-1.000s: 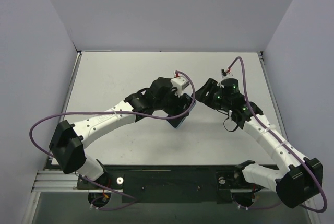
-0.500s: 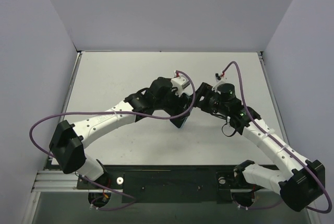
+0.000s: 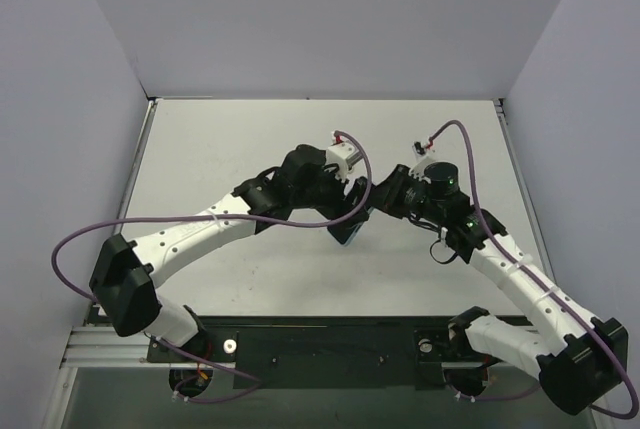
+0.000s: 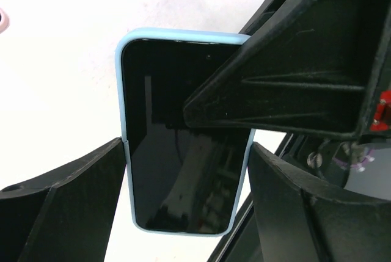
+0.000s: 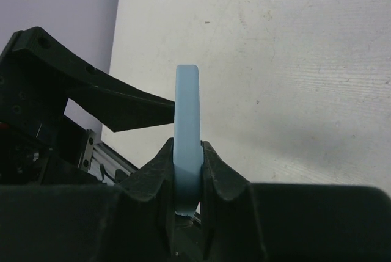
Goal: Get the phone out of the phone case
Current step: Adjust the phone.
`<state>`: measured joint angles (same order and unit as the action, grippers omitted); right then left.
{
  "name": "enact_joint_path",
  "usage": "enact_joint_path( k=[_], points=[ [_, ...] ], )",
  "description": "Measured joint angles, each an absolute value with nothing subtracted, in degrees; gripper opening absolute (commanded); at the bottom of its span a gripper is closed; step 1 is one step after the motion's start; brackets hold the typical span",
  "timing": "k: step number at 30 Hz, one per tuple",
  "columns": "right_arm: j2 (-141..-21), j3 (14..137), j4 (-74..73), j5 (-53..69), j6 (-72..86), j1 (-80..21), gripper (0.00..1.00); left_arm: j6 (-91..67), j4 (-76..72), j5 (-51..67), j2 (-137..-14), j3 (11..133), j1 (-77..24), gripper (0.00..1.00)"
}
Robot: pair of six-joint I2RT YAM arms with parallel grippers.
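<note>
With the left claw (image 4: 186, 152) clamped across the case (image 4: 124, 91), phone (image 4: 177, 207) inside it, and the right claw (image 5: 187, 155) pinching its far end, the right should probably pry gently.

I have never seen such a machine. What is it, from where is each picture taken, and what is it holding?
These are two robot arms bolted to a table, each ending in a two-finger gripper. The wide picture looks down from above and behind them: the left arm is on the left, the right arm on the right. The other two pictures come from small cameras on the wrists. Between the arms is a phone in a light blue phone case. The left gripper clamps the case across its width, one finger on each long side. The right gripper is shut on it too, pinching it front to back, one finger across the screen.
</note>
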<state>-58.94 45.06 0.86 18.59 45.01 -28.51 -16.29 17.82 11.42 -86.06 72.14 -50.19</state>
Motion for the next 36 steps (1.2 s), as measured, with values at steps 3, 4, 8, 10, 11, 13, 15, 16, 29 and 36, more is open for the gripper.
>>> enact_joint_path(
  k=[3, 4, 8, 10, 11, 13, 15, 16, 29, 36],
  points=[
    [-56.71, 44.99, 1.52, 22.13, 45.78, -25.82, 0.00, -18.09, 12.75, 13.23, -83.29, 69.54, -49.39, 0.72],
    [-56.07, 44.99, 1.74, 23.14, 46.09, -25.19, 0.00, -18.98, 11.09, 14.06, -82.04, 68.42, -48.97, 0.72],
    [-51.24, 43.86, -0.23, 23.70, 44.21, -21.30, 0.00, -23.79, 4.64, 15.07, -74.08, 64.16, -43.16, 0.72],
    [-49.17, 43.46, -1.91, 22.76, 43.29, -19.97, 0.00, -25.15, 1.39, 15.22, -71.85, 64.01, -40.18, 0.75],
    [-48.38, 43.46, -2.48, 22.59, 43.03, -19.77, 0.00, -25.61, -0.01, 15.75, -71.44, 64.07, -39.55, 0.77],
    [-47.37, 43.46, -2.83, 22.57, 42.72, -19.55, 0.00, -26.68, -2.11, 18.26, -71.70, 64.51, -39.27, 0.74],
    [-46.81, 43.46, -2.98, 22.61, 42.33, -19.53, 0.00, -27.97, -3.25, 21.65, -73.38, 65.28, -39.33, 0.68],
    [-46.37, 43.46, -3.09, 22.59, 42.11, -19.53, 0.00, -28.91, -3.90, 23.73, -74.76, 65.78, -39.38, 0.65],
    [-42.06, 51.42, -12.27, 16.56, 36.16, -18.70, 0.00, -43.16, -17.56, 40.51, -81.10, 64.01, -37.98, 0.63],
    [-40.84, 54.17, -11.90, 17.26, 39.66, -16.27, 0.00, -50.76, -26.87, 45.15, -83.37, 62.63, -38.00, 0.73]
  ],
)
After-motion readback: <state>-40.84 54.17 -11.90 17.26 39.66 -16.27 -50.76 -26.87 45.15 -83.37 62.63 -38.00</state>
